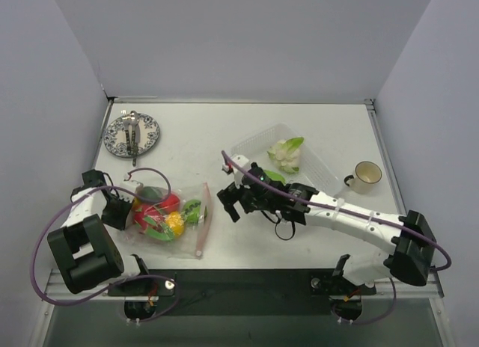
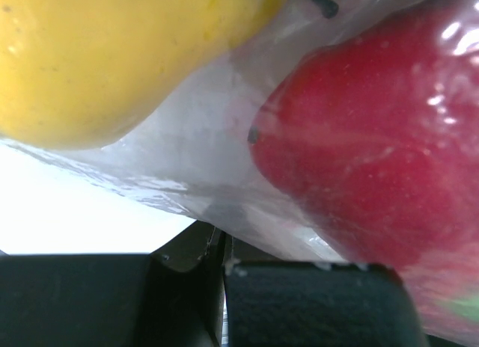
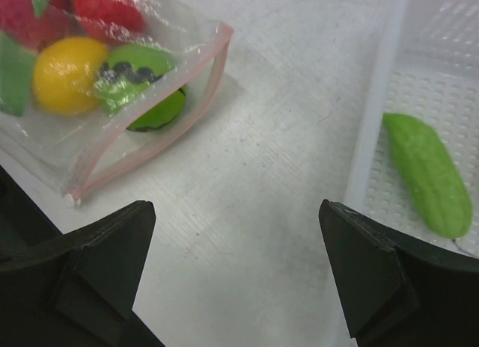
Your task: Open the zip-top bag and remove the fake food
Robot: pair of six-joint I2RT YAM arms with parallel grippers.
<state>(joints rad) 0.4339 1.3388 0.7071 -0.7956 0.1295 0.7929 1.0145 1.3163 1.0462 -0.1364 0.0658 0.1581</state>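
The left arm is folded close to its base at the near left of the table [image 1: 224,130], with its hand [image 1: 120,211] low at the left end of the zip-top bag [image 1: 187,233]. In the left wrist view its fingers [image 2: 314,302] meet with no gap, and the bag's clear film runs down into the seam between them, so this hand is pinching the bag's plastic. A red piece [image 2: 359,152] and a yellow piece [image 2: 97,55] of the fake food press against the film just above those fingers.

The right arm stretches from its base at the near right, across the table towards the left. Its hand [image 1: 230,203] hangs between the bag and the tray [image 1: 254,145]. The fingers [image 3: 105,265] are spread wide with only bare table between them, and they hold nothing.

The bag lies flat on the table just to the left of the right hand. Its pink zip strip [image 3: 161,137] is on the side facing that hand and is apart from it. A green piece [image 3: 138,81] sits just inside the strip. On the other side of the hand, a green pod [image 3: 426,171] and a cauliflower [image 1: 287,154] lie in the tray.
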